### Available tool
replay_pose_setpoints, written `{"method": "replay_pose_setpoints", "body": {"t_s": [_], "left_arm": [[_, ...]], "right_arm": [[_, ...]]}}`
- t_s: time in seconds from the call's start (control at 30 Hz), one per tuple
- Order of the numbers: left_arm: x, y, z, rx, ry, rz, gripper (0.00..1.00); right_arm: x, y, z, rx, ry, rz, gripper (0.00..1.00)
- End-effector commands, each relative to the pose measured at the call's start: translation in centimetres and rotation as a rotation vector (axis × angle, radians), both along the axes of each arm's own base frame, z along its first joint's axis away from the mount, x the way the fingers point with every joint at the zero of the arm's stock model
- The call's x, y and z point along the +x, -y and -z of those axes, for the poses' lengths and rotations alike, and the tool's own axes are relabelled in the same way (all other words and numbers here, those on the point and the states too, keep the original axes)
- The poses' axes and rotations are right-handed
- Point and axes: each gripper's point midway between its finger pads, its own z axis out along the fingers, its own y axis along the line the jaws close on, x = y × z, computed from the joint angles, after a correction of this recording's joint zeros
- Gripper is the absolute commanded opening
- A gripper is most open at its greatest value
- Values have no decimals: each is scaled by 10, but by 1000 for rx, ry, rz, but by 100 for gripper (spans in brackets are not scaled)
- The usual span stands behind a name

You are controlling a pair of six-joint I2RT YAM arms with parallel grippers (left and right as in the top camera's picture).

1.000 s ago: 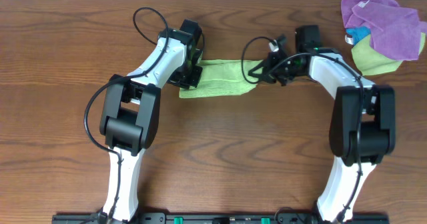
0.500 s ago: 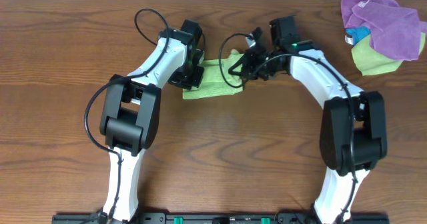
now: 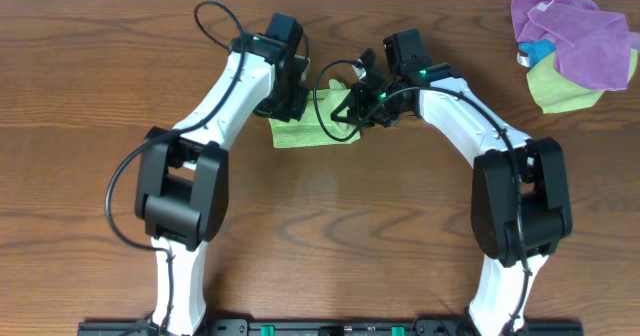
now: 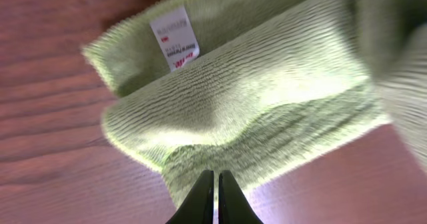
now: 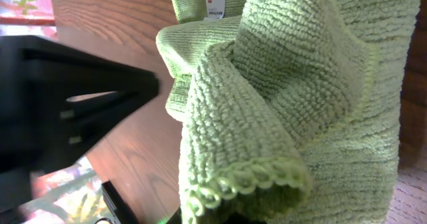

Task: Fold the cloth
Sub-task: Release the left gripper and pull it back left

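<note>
Wooden table (image 3: pixel 320 226), upper middle: cloth (image 3: pixel 305 133) partly folded, one end pinched by right gripper (image 3: pixel 360 104); final fold apparently unfinished

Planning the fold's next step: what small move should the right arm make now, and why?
Probably ease the right pincer toward the left pincer and down: it grips the cloth's lifted end, which hangs short of the other end.

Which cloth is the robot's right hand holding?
The lime-green cloth with a white tag, pinched by the right gripper. The purple cloth and yellower green cloth lie apart.
</note>
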Motion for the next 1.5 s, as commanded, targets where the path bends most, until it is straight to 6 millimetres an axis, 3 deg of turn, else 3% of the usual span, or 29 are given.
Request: {"method": "replay_pose_setpoints", "body": {"t_s": [0.0,0.17,0.27,0.37,0.47,0.6,0.93,1.13,1.47], "left_arm": [[10,-5,-29,-7,71,-33,6],[19,-29,-49,21,128,-110,6],[19,-49,-74,-18,151,-166,6],[10,-71,-99,-73,148,-222,6],[-4,-86,-112,-138,126,-261,6],[-32,-97,-108,-151,129,-284,6],[-110,-97,-90,-208,133,-302,6],[-126,-96,-87,-219,119,-299,6],[-128,-96,-86,-216,114,-294,6]], "right_arm": [[3,-4,-15,8,47,-17,1],[0,-8,-15,8,49,-29,1],[-1,-11,-15,6,53,-35,1],[-1,-15,-16,10,62,-42,1],[0,-22,-18,18,86,-55,1],[-2,-33,-21,27,113,-78,1],[-5,-51,-16,-26,168,-101,1],[0,-51,-12,-75,193,-76,1],[5,-63,-16,-72,251,-76,1]]}}
